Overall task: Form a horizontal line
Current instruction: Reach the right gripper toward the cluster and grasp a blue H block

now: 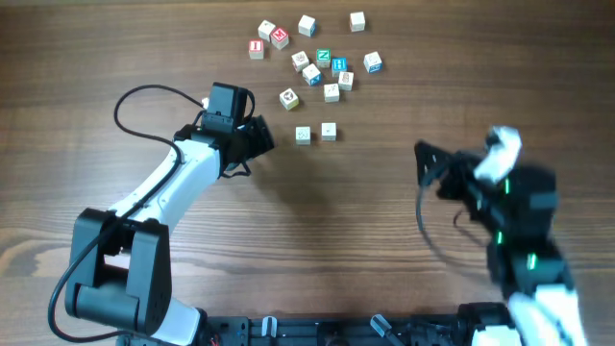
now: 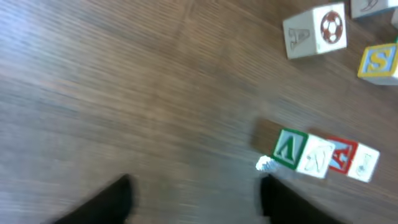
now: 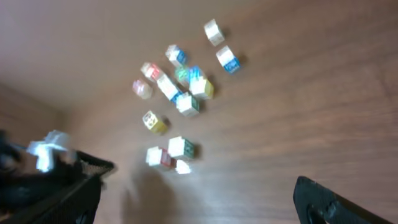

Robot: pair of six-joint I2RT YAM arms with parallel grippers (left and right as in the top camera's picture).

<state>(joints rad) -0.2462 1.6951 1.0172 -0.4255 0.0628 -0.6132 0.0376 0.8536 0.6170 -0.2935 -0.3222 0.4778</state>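
Observation:
A short row of small pale letter cubes lies on the wooden table, below a loose cluster of cubes. From overhead I make out two cubes side by side with a small gap. In the left wrist view the row shows a green-marked face at its left and a red-marked face further right. It is blurred in the right wrist view. My left gripper is open and empty just left of the row, and its fingers frame bare wood. My right gripper is open and empty, far right of the row.
Several loose letter cubes with red, green and blue marks are scattered at the back centre. A cube with a football picture and a yellow-blue cube lie beyond the row. The left arm's cable loops at the left.

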